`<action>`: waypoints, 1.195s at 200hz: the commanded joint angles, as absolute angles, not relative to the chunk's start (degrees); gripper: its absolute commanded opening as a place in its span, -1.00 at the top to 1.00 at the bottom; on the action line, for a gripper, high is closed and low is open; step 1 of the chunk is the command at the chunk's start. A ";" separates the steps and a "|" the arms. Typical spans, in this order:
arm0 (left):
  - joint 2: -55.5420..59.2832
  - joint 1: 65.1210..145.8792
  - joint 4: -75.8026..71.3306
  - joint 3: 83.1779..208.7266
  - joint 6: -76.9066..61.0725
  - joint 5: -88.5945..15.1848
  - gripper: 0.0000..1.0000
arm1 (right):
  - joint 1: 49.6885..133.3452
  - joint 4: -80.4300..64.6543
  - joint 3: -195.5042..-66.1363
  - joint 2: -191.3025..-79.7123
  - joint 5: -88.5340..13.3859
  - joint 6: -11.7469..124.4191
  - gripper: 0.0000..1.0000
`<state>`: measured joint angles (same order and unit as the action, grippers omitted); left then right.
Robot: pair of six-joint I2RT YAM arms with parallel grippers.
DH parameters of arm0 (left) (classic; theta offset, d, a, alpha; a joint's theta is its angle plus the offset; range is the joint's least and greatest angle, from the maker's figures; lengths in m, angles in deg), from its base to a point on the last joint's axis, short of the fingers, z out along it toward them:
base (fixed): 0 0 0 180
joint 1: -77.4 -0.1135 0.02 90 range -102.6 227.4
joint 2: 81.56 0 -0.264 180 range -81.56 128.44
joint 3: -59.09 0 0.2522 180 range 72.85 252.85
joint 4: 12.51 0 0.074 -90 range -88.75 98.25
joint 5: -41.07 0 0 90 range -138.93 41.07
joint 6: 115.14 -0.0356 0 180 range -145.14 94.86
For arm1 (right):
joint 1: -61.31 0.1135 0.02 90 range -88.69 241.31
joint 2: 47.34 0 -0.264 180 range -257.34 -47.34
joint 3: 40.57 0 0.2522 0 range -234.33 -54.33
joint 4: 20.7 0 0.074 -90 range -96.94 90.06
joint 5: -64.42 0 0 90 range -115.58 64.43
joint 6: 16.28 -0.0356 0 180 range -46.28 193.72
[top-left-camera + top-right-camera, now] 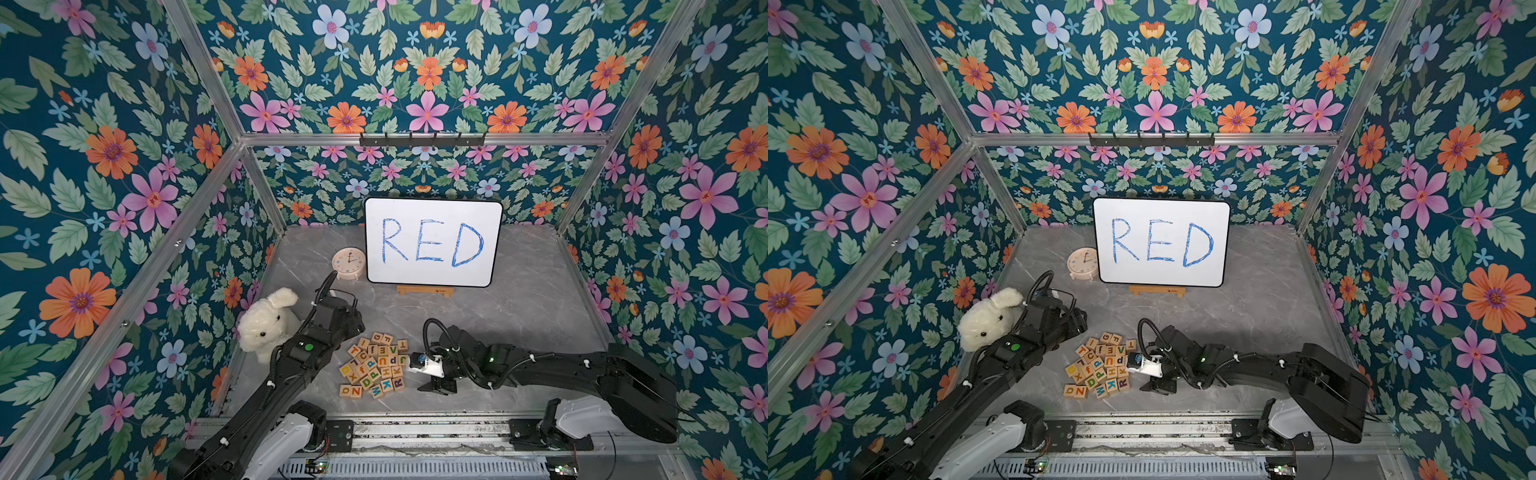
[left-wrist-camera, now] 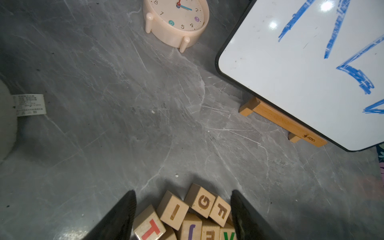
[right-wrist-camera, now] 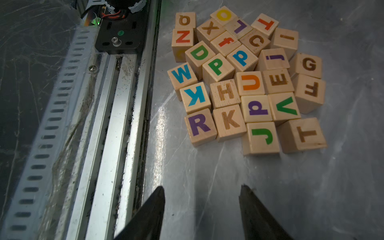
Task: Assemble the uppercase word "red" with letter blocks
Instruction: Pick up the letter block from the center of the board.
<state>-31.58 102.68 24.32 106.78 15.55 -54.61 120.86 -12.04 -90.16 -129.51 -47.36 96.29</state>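
Lining the enclosure in both top views, floral wallpaper point(image 1: 104, 166) is framed by aluminium bars point(image 1: 208, 83), and a grey marbled tabletop point(image 1: 519, 299) is seen below it. A whiteboard point(image 1: 432, 243) lettered RED in blue is propped at the back, with a clock point(image 1: 349, 263) just beside it and a white plush rabbit point(image 1: 268, 322) beside the left arm point(image 1: 299, 357). The letter blocks point(image 1: 376, 365) are heaped in one loose pile between that arm and the right arm point(image 1: 540, 365), near the front rail point(image 1: 415, 432).

From the left wrist, the left tool point(image 2: 182, 192) is shown released, its fingers point(image 2: 122, 216) spread above the pile's edge toward the whiteboard, where T, I, G and F faces are read.

From the right wrist, the right tool point(image 3: 201, 187) is shown released and empty over bare tabletop, just short of the pile. Pale wooden cubes are seen, each face printed with one letter: a purple R point(image 3: 199, 125) at the near edge, a green D point(image 3: 199, 53) deeper in the pile, and a brown E point(image 3: 278, 80) lying sideways.
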 commanded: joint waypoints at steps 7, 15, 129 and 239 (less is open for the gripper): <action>-33.02 102.64 25.99 106.42 17.35 -56.90 -0.48 | 121.40 -17.95 -91.46 -133.41 -48.17 95.35 -0.09; -33.34 102.63 26.25 106.38 17.37 -57.12 -0.48 | 121.65 -17.89 -92.00 -134.50 -48.41 95.23 0.06; -32.89 102.63 27.15 105.63 17.58 -58.82 -0.50 | 123.01 -26.58 -92.20 -141.88 -47.90 91.85 0.15; -32.04 102.63 27.57 105.98 17.23 -59.39 -0.51 | 123.62 -27.08 -95.49 -147.12 -47.99 92.57 0.05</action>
<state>-32.26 102.68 26.72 105.73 16.86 -58.23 123.44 -26.23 -94.64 -146.52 -47.77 91.72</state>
